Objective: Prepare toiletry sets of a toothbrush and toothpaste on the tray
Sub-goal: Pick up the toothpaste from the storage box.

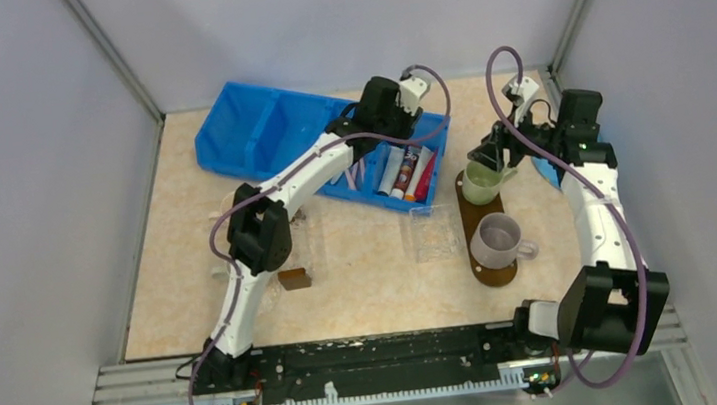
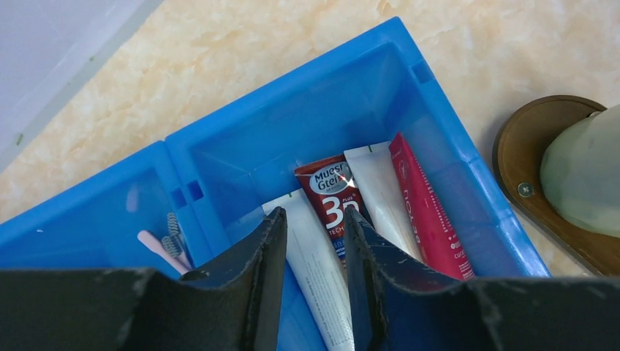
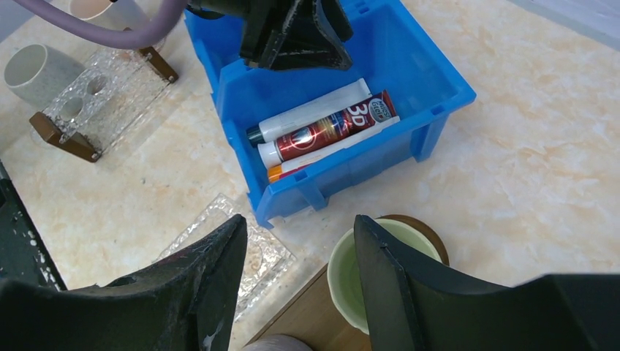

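Observation:
Several toothpaste tubes (image 1: 407,172) lie side by side in the right compartment of the blue bin (image 1: 257,133). My left gripper (image 2: 314,216) reaches down towards it, open, its fingers still well above a white tube (image 2: 314,270) that still lies flat. Beside it lie a dark red tube (image 2: 333,197), another white one and a red one (image 2: 428,212). Pink toothbrushes (image 2: 157,248) rest in the neighbouring compartment. The dark brown tray (image 1: 470,216) carries a green mug (image 1: 480,185) and a pale lilac mug (image 1: 496,238). My right gripper (image 3: 300,223) hangs open just above the green mug (image 3: 347,281), holding nothing.
A clear glass plate (image 1: 433,233) lies left of the tray. A glass holder with holes (image 3: 95,95) on brown feet and a white cup (image 3: 36,69) stand further left. A small brown block (image 1: 293,279) sits by the left arm. Grey walls close in both sides.

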Robot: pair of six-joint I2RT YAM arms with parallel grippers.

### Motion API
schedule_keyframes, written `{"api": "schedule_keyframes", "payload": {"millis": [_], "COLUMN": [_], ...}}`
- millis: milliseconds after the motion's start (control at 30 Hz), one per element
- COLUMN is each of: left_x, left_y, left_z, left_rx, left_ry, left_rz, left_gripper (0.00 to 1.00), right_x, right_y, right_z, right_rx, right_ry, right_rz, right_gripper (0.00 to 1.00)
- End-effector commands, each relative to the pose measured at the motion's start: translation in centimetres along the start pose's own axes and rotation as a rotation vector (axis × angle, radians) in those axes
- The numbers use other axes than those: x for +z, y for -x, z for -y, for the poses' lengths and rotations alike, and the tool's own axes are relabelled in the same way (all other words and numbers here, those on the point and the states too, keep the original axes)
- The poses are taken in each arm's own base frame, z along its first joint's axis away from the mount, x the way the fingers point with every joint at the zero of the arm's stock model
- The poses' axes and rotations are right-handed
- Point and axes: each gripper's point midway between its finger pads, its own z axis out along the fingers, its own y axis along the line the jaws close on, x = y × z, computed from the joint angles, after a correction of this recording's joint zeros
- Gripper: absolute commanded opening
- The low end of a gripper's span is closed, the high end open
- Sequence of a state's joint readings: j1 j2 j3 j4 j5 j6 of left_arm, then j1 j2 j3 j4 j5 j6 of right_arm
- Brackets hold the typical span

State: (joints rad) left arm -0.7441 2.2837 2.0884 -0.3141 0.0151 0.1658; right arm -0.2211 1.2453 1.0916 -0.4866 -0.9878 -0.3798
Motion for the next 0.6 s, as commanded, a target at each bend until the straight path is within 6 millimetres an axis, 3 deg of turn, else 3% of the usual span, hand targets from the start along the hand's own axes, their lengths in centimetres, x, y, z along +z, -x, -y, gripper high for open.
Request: {"api": "schedule_keyframes", "payload": {"millis": [0, 267, 567], "left_x": [0.3, 1.6, 2.7], "left_y": [-0.6, -3.0, -5.4], "left_z": [0.4, 0.7, 1.9], "left_rx": [-0.027, -0.062, -0.084], "left_ry": [0.004, 0.021, -0.028], "left_rz": [-0.06, -0.149, -0.213], "left_gripper": [0.4, 0.39, 0.47], "right_x": [-0.2, -0.3, -0.3], "right_y": [0.9, 0.8, 0.6], "right_z": [0.6, 0.9, 1.0], "right_rx": [-0.033, -0.029, -0.027], "right_ry": [-0.016, -0.026, -0.028], "right_rz": [0.029, 0.031, 0.031], "right_gripper": [0.56, 0.56, 0.56]}}
